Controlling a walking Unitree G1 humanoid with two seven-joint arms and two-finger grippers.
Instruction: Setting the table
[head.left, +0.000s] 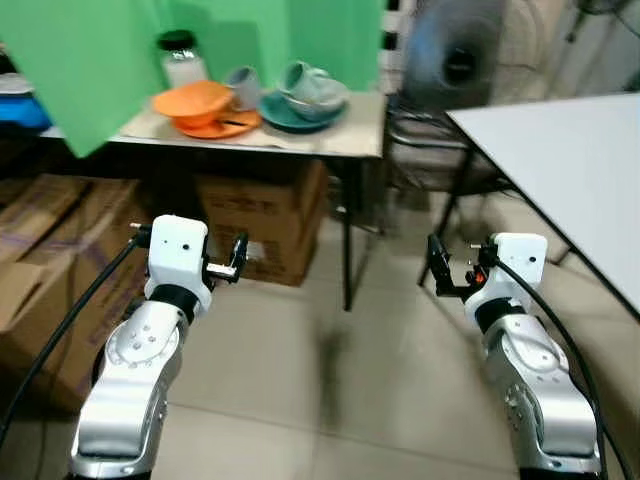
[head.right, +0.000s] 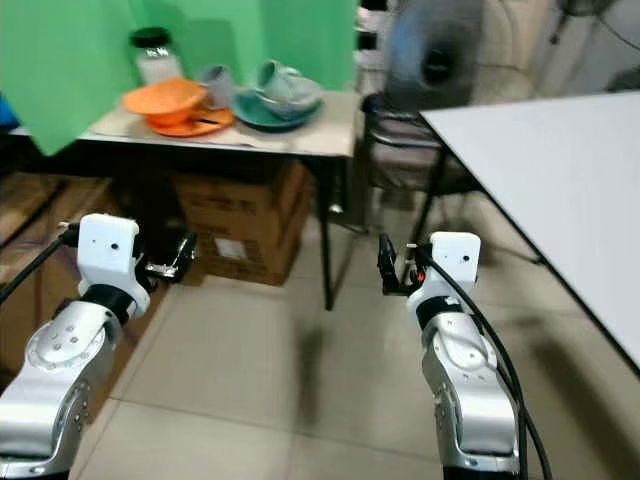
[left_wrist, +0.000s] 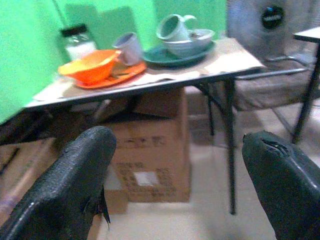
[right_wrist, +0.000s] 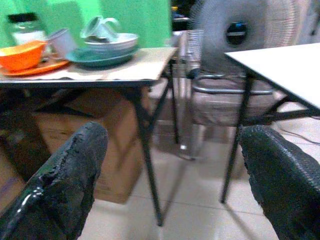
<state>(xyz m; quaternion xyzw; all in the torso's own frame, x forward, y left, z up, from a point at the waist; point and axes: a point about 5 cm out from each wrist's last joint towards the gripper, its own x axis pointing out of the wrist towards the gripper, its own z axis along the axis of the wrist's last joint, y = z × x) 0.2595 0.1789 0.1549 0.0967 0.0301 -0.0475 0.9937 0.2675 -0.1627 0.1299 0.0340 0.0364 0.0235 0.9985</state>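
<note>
On a small side table (head.left: 345, 135) ahead, against a green backdrop, stands the tableware. An orange bowl (head.left: 190, 101) rests on an orange plate (head.left: 225, 127). A grey cup (head.left: 243, 86) stands beside it. To the right, a teal plate (head.left: 285, 116) carries a pale bowl (head.left: 318, 99) with a pale green mug (head.left: 299, 74) tipped in it. A black-lidded jar (head.left: 182, 58) stands behind. My left gripper (head.left: 238, 257) and right gripper (head.left: 436, 263) are raised above the floor, well short of the side table. Both are open and hold nothing, with fingers (left_wrist: 82, 170) spread wide.
A large white table (head.left: 570, 160) reaches in from the right. A standing fan (head.left: 455, 60) and a dark metal chair (head.left: 425, 135) stand between the two tables. Cardboard boxes (head.left: 265, 215) sit under the side table, with more boxes (head.left: 40, 260) at left. Tiled floor lies ahead.
</note>
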